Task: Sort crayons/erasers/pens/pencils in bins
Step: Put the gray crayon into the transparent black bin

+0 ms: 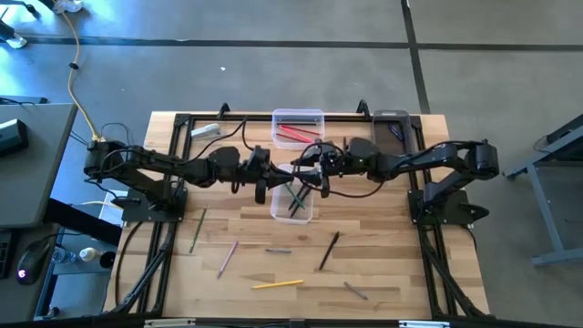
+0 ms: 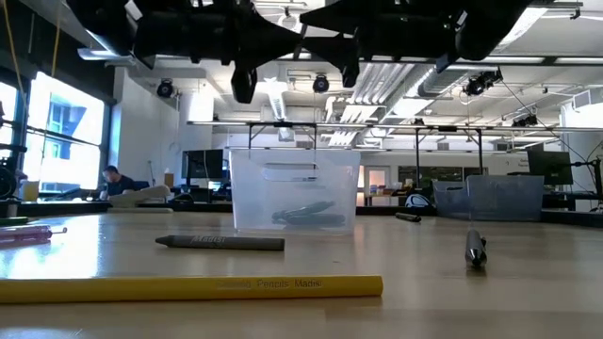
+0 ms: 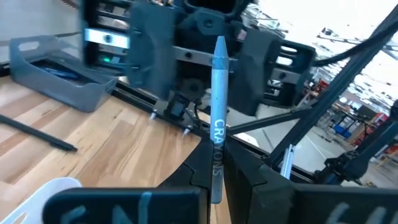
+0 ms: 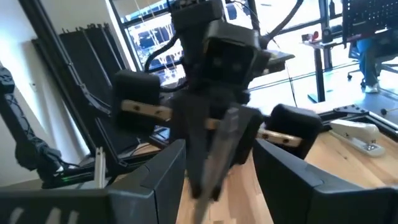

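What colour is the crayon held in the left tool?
Blue-grey, with pale lettering; the crayon shows best in the left wrist view.

From above, the 2 arms cover part of your middle bin, and its contents include a green pencil and dark sticks. At table height the yellow pencil runs off the frame's left edge. The right wrist's nearest object is blurred.

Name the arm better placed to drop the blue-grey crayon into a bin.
Left. The left gripper is shut on the crayon, above the middle of the table by the clear bin. The right gripper is open, holding nothing.
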